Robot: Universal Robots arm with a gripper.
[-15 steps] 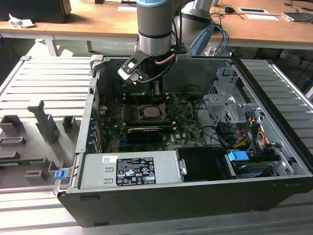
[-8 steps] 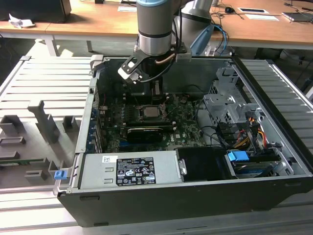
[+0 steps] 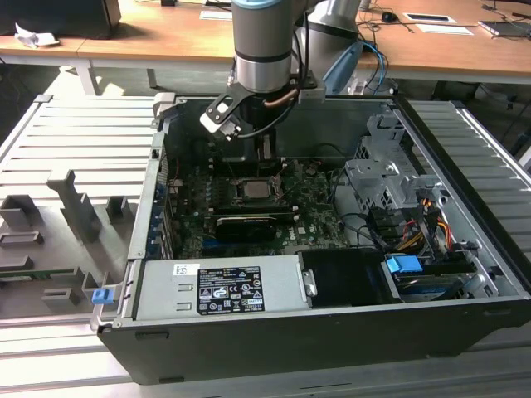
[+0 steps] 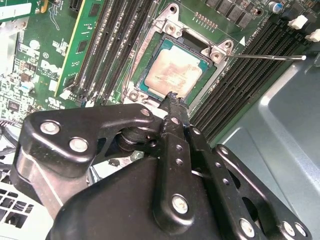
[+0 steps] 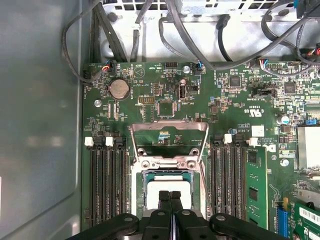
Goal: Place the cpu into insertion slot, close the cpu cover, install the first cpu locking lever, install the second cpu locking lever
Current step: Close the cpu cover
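Second wrist view: the cpu (image 4: 174, 72) lies silver face up in the slot (image 4: 134, 94). The gripper (image 4: 173, 97) is empty, its fingers pressed together, with the tip just over the cpu's edge. In the first wrist view, the cover (image 5: 169, 127) is swung open, off the slot.

Grey slatted worktop (image 3: 79, 133) carries open PC case (image 3: 332, 348); grey blocks (image 3: 70, 199), probably fixtures, toward the exterior view's left edge.

Room straight above insertion slot (image 5: 150, 175) taken by gripper (image 5: 170, 195), fingers pressed together. cpu cover (image 5: 169, 127) stands raised just beside it. Memory slots (image 5: 107, 185) flank both sides. Locking lever (image 4: 265, 57) juts out sideways. Case wall (image 5: 40, 125) close; cables (image 5: 175, 35) draped beyond board.
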